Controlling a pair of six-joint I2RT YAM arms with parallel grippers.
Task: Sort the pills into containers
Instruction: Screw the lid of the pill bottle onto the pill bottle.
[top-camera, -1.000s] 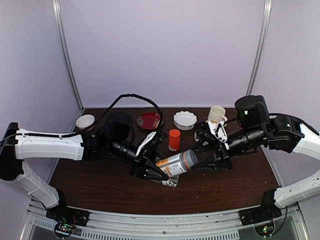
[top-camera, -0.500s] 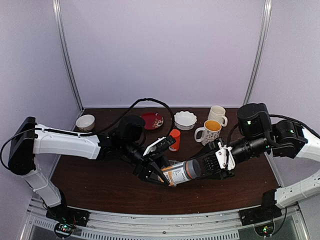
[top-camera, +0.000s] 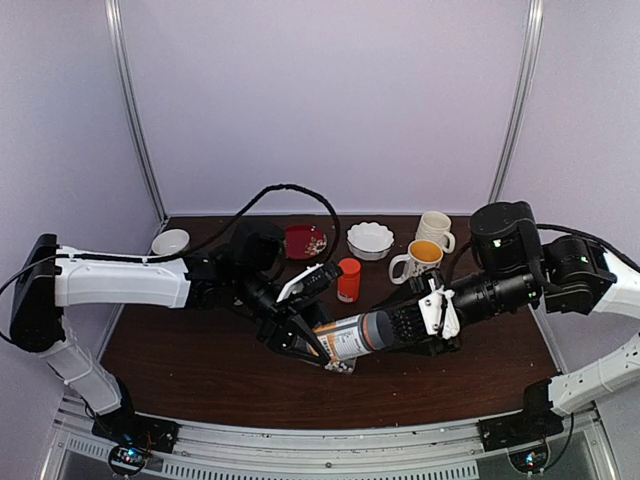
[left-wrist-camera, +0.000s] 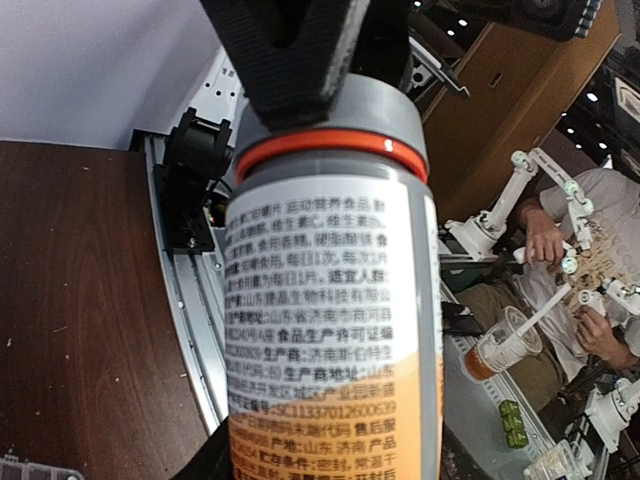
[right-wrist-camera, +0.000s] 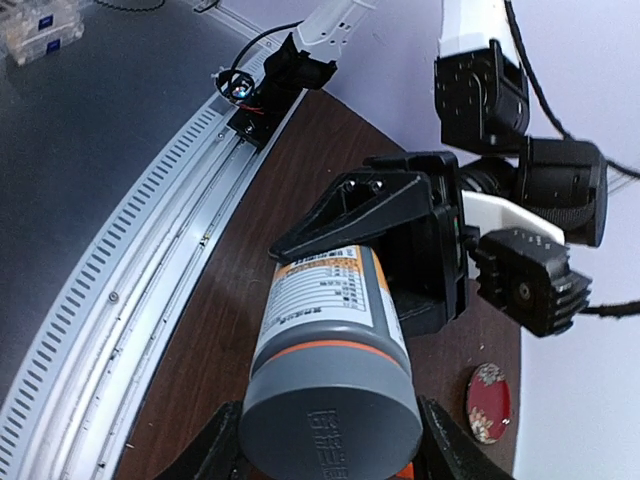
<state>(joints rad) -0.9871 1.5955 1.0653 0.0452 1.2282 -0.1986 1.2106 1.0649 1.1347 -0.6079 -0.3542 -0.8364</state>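
Observation:
A pill bottle (top-camera: 345, 338) with a white and orange label hangs level above the table, held between both arms. My left gripper (top-camera: 303, 340) is shut on its body, which fills the left wrist view as the bottle (left-wrist-camera: 330, 300). My right gripper (top-camera: 402, 328) is shut on the grey cap (top-camera: 378, 328); in the right wrist view the cap (right-wrist-camera: 330, 410) sits between its fingers. Just below the bottle, near the front edge, lies the clear organizer with the containers (top-camera: 341, 366); whitish specks in it look like pills. A corner of it (left-wrist-camera: 30, 468) shows in the left wrist view.
Behind the bottle stand a small orange bottle (top-camera: 348, 279), a red dish (top-camera: 303, 240), a white scalloped bowl (top-camera: 370, 239), a yellow-lined mug (top-camera: 418, 262) and a second mug (top-camera: 434, 229). A small bowl (top-camera: 170, 242) sits at the back left. A black cable loops over the left arm.
Both arms have shifted slightly with the bottle between them. The right wrist turned, uncovering the yellow-lined mug. Both grips are unchanged.

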